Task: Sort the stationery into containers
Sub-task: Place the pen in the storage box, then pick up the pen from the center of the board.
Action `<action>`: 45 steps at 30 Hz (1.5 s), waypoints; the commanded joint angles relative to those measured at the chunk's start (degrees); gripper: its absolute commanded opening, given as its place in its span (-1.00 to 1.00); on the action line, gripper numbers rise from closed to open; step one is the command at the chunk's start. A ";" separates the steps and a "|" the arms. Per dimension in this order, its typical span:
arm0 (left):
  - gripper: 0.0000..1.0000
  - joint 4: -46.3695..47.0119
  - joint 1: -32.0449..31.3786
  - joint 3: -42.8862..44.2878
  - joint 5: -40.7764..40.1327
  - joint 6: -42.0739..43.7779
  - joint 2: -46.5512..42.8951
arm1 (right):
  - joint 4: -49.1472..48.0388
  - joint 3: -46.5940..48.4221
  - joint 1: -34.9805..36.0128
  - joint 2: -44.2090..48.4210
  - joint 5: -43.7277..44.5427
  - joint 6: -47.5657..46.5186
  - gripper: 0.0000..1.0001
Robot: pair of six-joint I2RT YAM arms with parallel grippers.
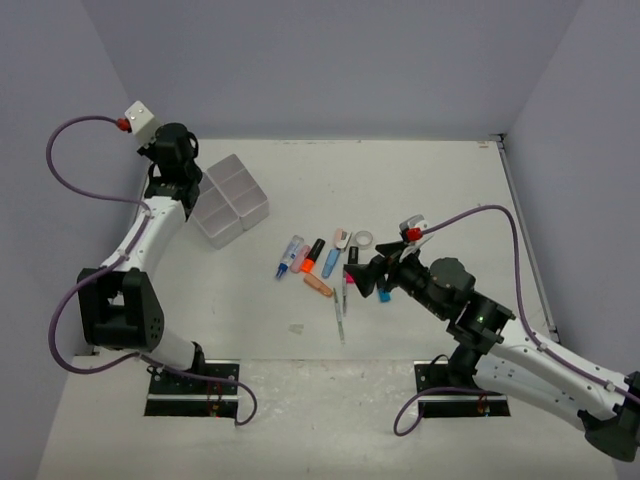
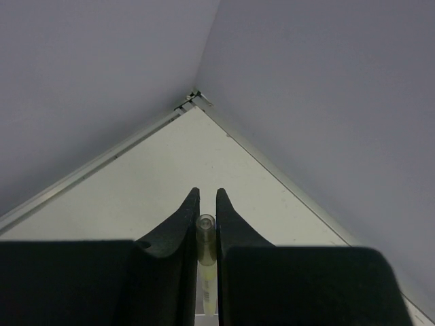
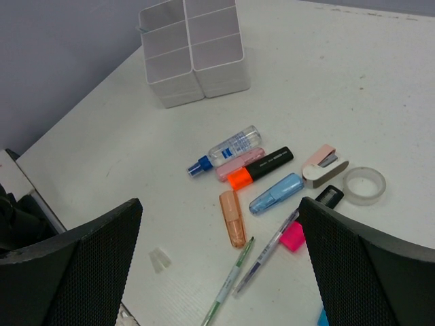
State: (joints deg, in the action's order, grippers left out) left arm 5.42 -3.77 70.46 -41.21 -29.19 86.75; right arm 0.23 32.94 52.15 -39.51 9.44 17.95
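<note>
The right end effector point(image 1: 365, 275) is held spread, its fingers well apart, high over the tabletop point(image 1: 450, 180). At its ten o'clock, loose stationery point(image 1: 330, 263) is scattered: an orange highlighter point(image 3: 258, 168), a peach highlighter point(image 3: 233, 219), a tape roll point(image 3: 363, 200). Farther toward ten o'clock the tray point(image 1: 232, 200) is set. Beside it, the left end effector point(image 2: 204, 193) is raised, pinching a yellow pen point(image 2: 205, 234).

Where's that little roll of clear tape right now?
In the top view, the tape roll lies just right of centre, beside the peach-and-white item.
</note>
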 commanded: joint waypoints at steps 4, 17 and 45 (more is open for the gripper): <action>-1.00 12.55 2.77 -5.54 2.68 1.26 2.64 | -2.52 -0.49 -0.98 1.97 -1.67 -1.07 0.98; 0.56 5.90 3.42 -4.69 3.91 -2.71 3.96 | -0.79 0.90 -2.75 -1.99 -1.71 1.88 0.98; 1.00 -36.93 0.36 -22.34 43.31 3.52 -37.73 | 28.65 24.14 0.25 -50.94 7.09 27.84 -0.41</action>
State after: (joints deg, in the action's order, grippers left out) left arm -29.94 -3.09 50.01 -1.42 -31.53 51.64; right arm 27.61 52.72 52.23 -87.99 13.87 43.20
